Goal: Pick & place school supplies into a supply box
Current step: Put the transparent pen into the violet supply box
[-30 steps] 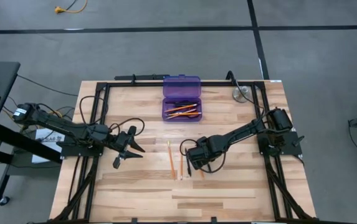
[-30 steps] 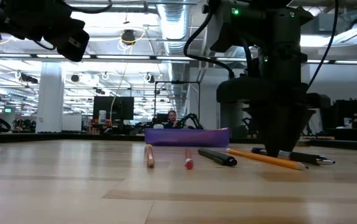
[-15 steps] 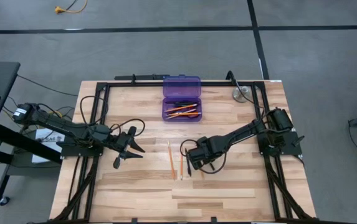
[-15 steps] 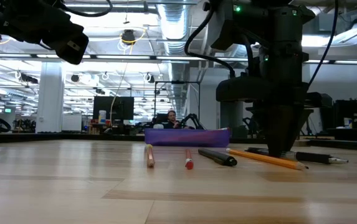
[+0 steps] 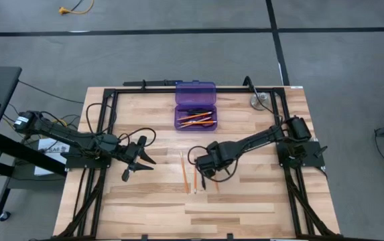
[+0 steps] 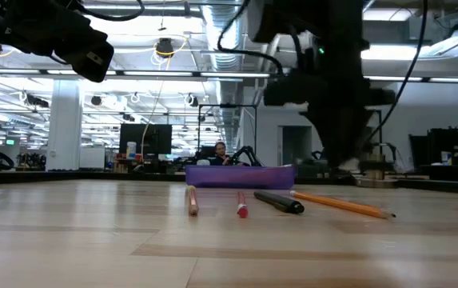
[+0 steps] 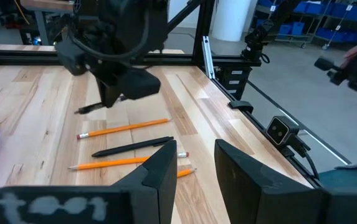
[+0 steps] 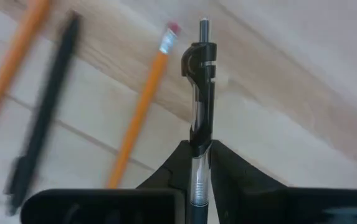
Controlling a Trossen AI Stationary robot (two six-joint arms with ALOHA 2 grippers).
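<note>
one slim black click pen with a clear barrel (image 8: 200,99) is pinched mid-barrel in the right gripper (image 5: 204,175), lifted at table centre. it looks light, stiff and slippery. translucent purple plastic box (image 5: 195,106) waits at twelve o'clock. left gripper (image 5: 140,158) hangs half open, empty.

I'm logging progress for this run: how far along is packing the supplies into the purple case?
Partly done. The open supply box already holds several orange pencils. In hand: the right gripper is shut on a clear pen, lifted off the table. Left to do: three pencils and a black pen lie on the wood. The left gripper waits at the table's left side, empty.
</note>
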